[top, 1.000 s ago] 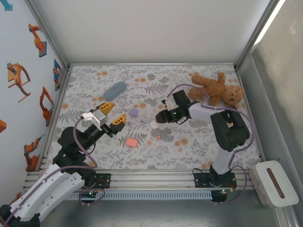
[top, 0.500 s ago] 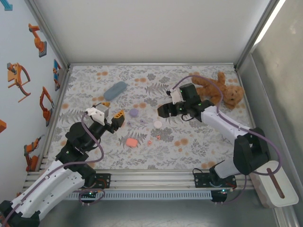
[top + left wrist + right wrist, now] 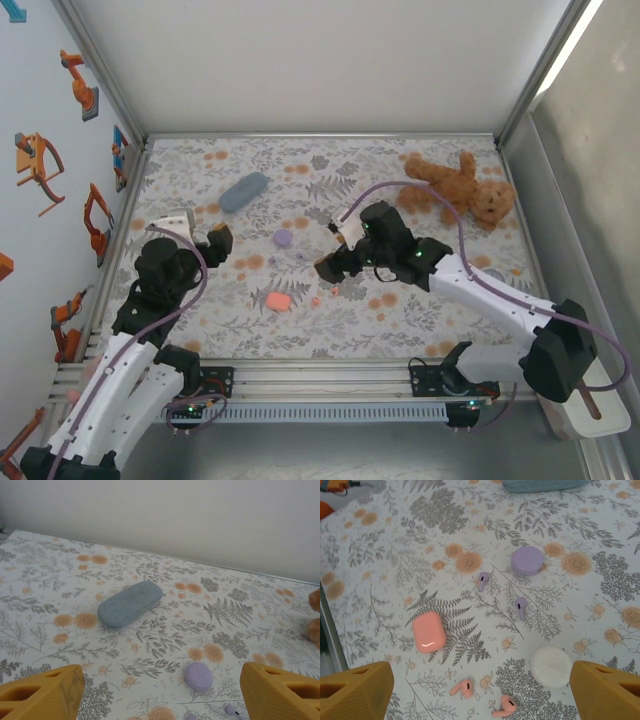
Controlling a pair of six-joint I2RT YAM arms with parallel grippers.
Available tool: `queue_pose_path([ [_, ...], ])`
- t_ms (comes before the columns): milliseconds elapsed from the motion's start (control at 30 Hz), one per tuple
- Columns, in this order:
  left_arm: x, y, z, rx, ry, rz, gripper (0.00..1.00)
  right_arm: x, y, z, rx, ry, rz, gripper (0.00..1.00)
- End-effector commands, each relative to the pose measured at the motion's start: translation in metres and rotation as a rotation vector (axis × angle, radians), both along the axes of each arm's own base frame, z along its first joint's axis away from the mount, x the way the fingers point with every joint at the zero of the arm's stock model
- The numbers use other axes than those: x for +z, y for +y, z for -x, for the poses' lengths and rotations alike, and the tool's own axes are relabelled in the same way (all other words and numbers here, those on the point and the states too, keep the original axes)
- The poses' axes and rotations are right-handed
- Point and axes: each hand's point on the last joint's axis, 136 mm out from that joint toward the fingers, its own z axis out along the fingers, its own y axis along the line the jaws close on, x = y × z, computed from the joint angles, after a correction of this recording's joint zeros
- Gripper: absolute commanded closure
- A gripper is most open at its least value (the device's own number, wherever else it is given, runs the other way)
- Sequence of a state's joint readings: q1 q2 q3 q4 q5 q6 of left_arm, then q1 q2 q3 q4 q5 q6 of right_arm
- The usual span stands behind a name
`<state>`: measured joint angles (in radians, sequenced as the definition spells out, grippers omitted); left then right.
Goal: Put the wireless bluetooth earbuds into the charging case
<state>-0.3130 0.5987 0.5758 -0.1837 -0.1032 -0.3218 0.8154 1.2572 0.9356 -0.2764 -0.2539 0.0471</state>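
Salmon-pink earbuds [image 3: 462, 688] lie right of the pink case [image 3: 429, 631], near the right gripper [image 3: 328, 268], fingers spread, empty; left gripper [image 3: 161, 692] likewise released.

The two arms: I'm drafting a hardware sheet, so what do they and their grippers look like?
Both the left arm and the right arm have white links, black joints and a lilac cable looping alongside. The left gripper and right gripper have orange-yellow wedge fingers with cut-out slots.
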Motion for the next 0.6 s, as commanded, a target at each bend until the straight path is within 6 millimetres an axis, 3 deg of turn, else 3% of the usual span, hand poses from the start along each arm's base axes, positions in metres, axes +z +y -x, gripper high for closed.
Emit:
queue_pose_path([
  [0, -0.005, 0.007, 0.002, 0.015, 0.109, 0.115, 0.18, -0.017, 0.004, 0.003, 0.046, -0.117, 0.131, 0.09],
  [300, -0.015, 0.039, -0.009, 0.068, 0.213, 0.348, 0.16, -0.060, 0.046, 0.030, 0.273, -0.262, 0.329, 0.09],
  [567, -0.022, 0.051, -0.010, 0.100, 0.232, 0.399, 0.16, -0.096, 0.077, 0.033, 0.370, -0.274, 0.404, 0.09],
])
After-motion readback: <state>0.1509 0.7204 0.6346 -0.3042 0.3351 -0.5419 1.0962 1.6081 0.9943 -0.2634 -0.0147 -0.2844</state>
